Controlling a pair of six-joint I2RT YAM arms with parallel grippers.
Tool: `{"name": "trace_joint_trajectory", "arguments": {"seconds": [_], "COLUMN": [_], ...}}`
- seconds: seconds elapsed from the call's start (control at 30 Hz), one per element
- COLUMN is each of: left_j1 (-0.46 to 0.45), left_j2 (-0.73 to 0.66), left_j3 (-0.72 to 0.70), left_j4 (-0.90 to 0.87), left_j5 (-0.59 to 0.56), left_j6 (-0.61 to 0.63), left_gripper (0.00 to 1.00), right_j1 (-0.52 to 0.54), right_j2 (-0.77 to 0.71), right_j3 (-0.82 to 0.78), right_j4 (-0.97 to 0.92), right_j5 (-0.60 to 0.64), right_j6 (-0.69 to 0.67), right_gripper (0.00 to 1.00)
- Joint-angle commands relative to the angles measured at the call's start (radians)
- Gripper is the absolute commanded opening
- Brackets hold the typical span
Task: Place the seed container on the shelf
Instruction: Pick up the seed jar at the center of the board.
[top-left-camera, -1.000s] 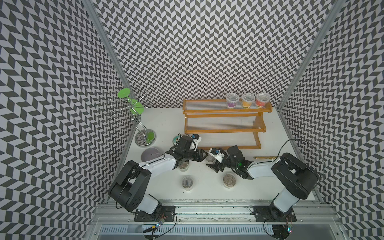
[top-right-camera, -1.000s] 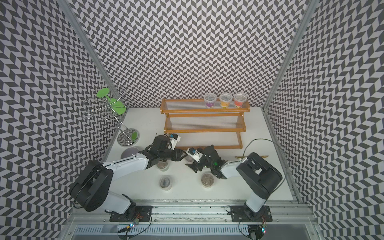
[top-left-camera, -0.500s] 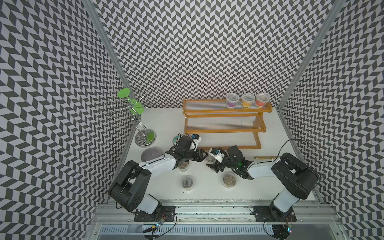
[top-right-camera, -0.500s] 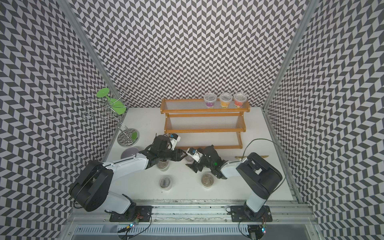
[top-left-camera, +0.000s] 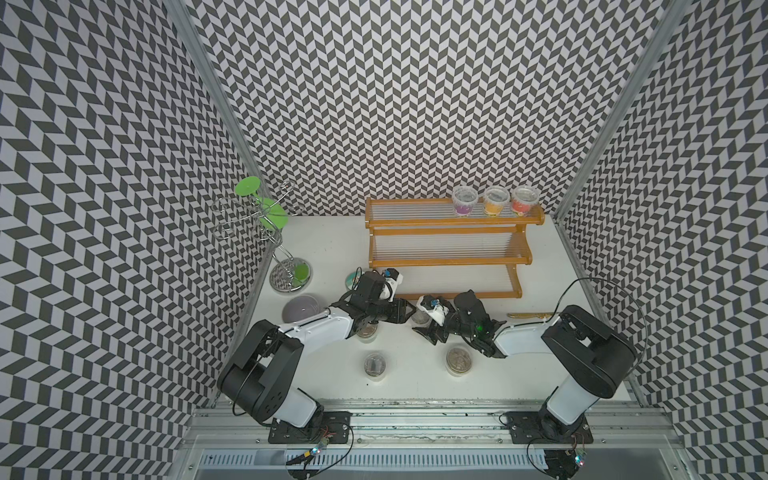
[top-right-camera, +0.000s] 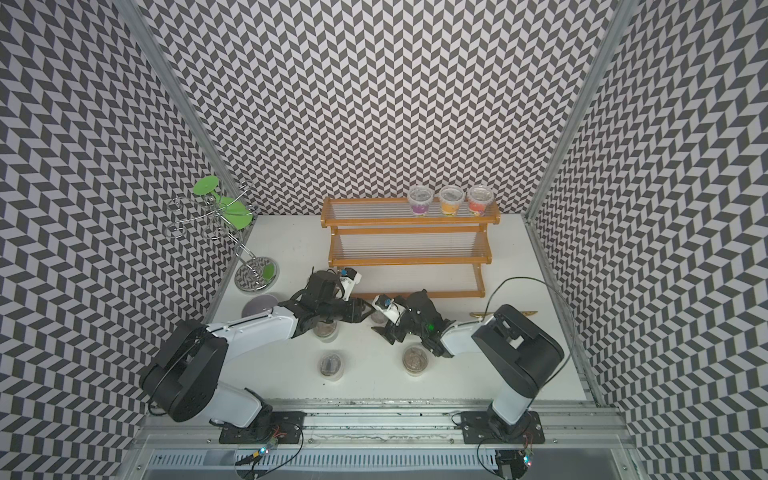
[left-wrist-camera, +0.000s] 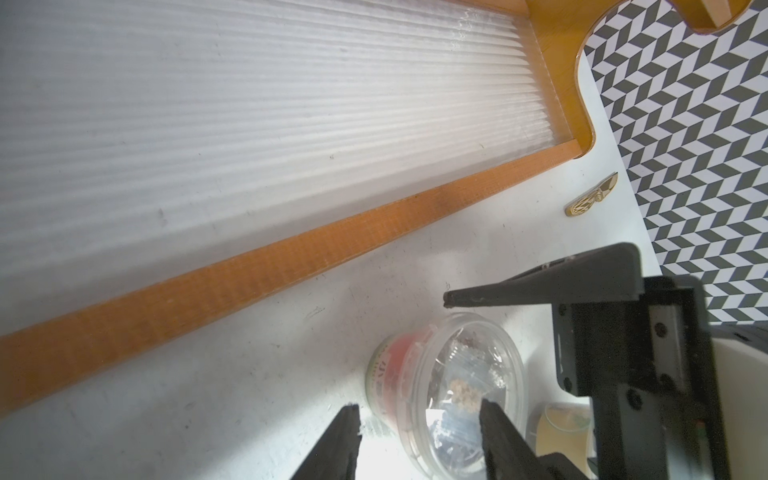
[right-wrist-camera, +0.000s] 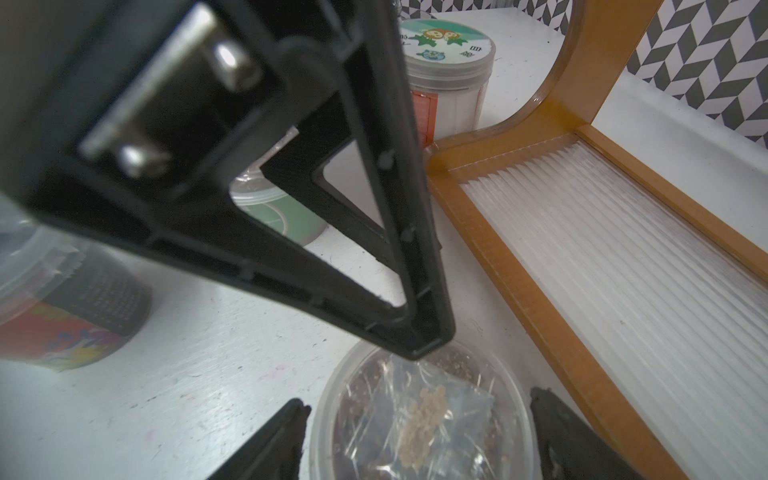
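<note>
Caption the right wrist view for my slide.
Open jaws of the right gripper straddle the seed container beside the shelf.

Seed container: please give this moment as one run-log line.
seed container: on table in front of shelf, not placed | right gripper: jaws either side of it, grip unclear | left gripper: jaws open, empty

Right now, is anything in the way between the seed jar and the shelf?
Nothing I can see. The seed jar stands on the table just in front of the shelf, with only bare table between them, and the lowest level beside it is empty.
</note>
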Motion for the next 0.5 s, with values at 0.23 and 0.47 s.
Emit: {"name": "trace_joint_trajectory", "arguments": {"seconds": [0.23, 0.47], "left_j1": [-0.007, -0.006], "left_j2": [0.003, 0.000], "left_j3": [0.009, 0.015], "left_j4": [0.007, 0.002], "left_j5": [0.016, 0.014], "left_j6": [0.014, 0.012], "left_gripper": [0.51, 0.51], "right_j1": [-0.004, -0.006], "right_j2": [0.028, 0.025], "right_j3": [0.036, 0.036], "right_j4": [0.033, 0.027], "right_j5": [0.008, 0.008], "right_j6": [0.024, 0.029], "right_gripper": [0.80, 0.79]}}
